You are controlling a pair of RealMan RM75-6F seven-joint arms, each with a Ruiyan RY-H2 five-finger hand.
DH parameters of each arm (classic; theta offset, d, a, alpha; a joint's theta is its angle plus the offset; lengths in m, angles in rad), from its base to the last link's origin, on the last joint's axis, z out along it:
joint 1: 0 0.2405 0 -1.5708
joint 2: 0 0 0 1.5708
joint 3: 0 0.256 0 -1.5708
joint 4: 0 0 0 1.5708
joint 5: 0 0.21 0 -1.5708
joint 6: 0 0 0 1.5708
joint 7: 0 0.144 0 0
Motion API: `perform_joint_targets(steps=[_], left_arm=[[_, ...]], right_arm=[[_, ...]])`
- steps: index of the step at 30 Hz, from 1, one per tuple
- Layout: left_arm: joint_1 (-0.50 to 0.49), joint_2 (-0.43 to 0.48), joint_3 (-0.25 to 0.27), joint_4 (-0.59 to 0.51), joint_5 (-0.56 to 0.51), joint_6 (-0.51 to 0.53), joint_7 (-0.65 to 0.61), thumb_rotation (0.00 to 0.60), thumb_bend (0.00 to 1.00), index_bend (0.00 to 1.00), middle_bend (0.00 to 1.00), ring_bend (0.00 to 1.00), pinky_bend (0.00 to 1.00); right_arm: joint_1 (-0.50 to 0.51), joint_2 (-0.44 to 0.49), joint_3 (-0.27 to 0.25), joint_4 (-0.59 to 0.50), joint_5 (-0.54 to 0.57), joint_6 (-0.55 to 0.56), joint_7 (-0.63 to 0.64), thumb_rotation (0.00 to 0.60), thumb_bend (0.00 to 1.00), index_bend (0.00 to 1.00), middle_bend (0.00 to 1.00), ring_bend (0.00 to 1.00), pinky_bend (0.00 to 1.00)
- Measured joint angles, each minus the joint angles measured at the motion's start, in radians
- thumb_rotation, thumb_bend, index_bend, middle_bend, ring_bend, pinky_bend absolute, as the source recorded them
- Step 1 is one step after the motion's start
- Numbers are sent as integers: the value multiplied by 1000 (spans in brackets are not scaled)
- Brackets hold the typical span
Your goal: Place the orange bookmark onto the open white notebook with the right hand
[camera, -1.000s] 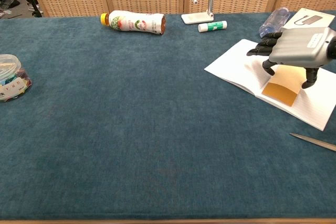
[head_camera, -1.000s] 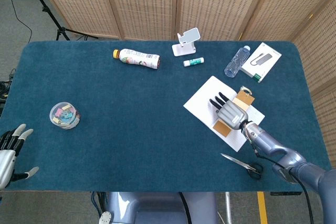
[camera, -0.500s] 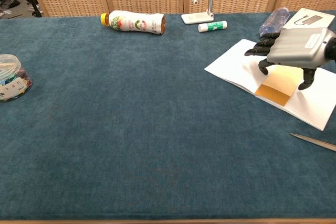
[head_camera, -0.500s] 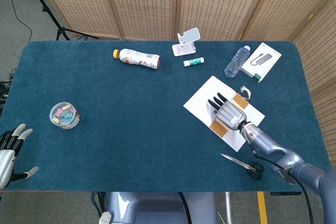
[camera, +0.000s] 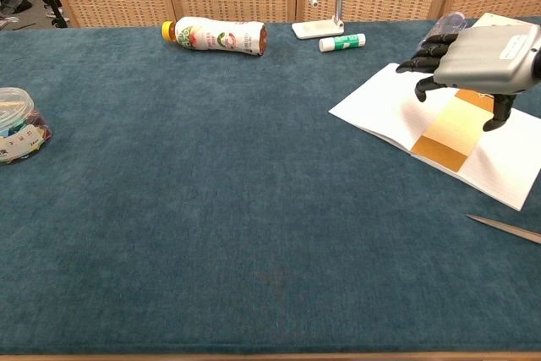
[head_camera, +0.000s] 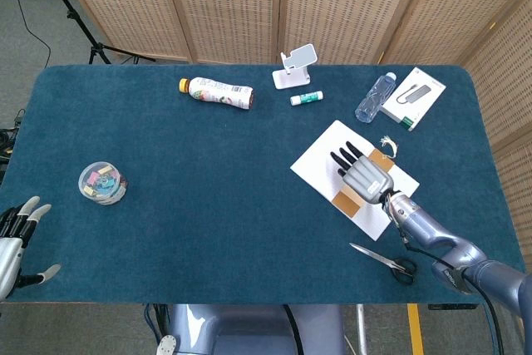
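The orange bookmark (camera: 451, 133) lies flat on the open white notebook (camera: 380, 106), at the right of the table; its near end (head_camera: 345, 200) shows in the head view. My right hand (camera: 480, 58) hovers above the bookmark, fingers spread and lifted off it, holding nothing; the same right hand (head_camera: 364, 175) covers the bookmark's middle in the head view. The bookmark's tassel (head_camera: 387, 145) lies past the notebook's far edge. My left hand (head_camera: 17, 239) is at the table's near left corner, fingers apart and empty.
Scissors (head_camera: 386, 260) lie near the front edge, right of centre. A clear bottle (head_camera: 374, 96) and white box (head_camera: 414, 97) sit beyond the notebook. A drink bottle (head_camera: 218, 91), phone stand (head_camera: 296, 66), glue stick (head_camera: 306, 98) and jar of clips (head_camera: 102, 183) are further left.
My right hand has let go of the bookmark and risen off it. The bookmark slid slightly toward the near left and now lies flat on the notebook.
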Motion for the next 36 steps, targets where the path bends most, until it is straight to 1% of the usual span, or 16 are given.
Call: perform_joint_targets(steps=[4,9,16,19,22,27,32,36], left_arm=[[1,3,2,1,6,2,-8,600,0,0,0,0,0],[5,9,4,2,14,13,-24,600,0,0,0,0,0],[7,12,9,2,23,13,-31,600,0,0,0,0,0],[7,11,11,2,29,16,-28,600,0,0,0,0,0],[10,7,11,3,34,23,-21,600,0,0,0,0,0],[18,1,10,6,39,45,-12,600,0,0,0,0,0],[27,-4,6,9,39,63,-6,600,0,0,0,0,0],[30,-7,3,13,35,68,-6,600,0,0,0,0,0]], right_arm=[[-14,49,18,-68,11,40,28,600,1,251,0,0,0],[-51,119,38,-157,35,98,114,600,8,251,0,0,0],[-134,181,35,-224,38,206,206,600,53,251,0,0,0],[-176,200,33,-253,44,256,232,600,36,247,0,0,0],[-226,217,35,-290,61,318,247,600,2,209,0,0,0],[-339,229,39,-360,94,473,270,600,0,86,0,0,0],[-493,220,31,-406,111,655,343,600,0,49,0,0,0],[-577,193,21,-396,110,755,374,600,0,22,0,0,0]])
